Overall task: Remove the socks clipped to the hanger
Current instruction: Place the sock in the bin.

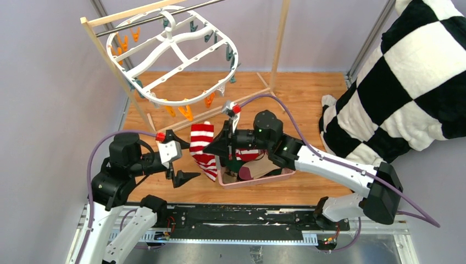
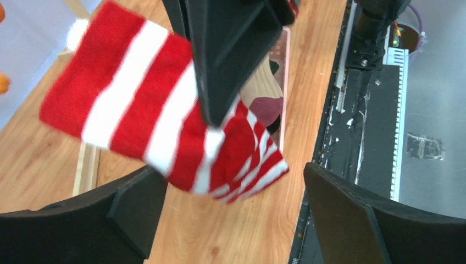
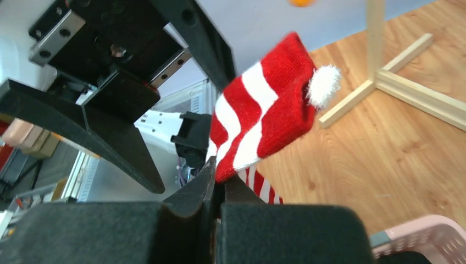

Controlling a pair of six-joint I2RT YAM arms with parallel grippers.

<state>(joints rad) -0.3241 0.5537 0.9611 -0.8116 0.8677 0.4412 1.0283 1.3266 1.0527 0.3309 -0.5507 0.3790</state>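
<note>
A pink basket [image 1: 254,183] is sitting toward the front of the plywood surface [image 1: 308,99]. Behind the basket, a pale wooden rack frame [image 1: 279,49] is standing with its feet spreading across the boards, and a grey metal rod [image 1: 137,23] is running just under its top bar. Well to the right of the basket, a big black-and-white checkered cloth [image 1: 406,71] is slumping over the surface's edge. In front of the basket, a black base plate [image 1: 247,220] is stretching along the near edge.
</note>
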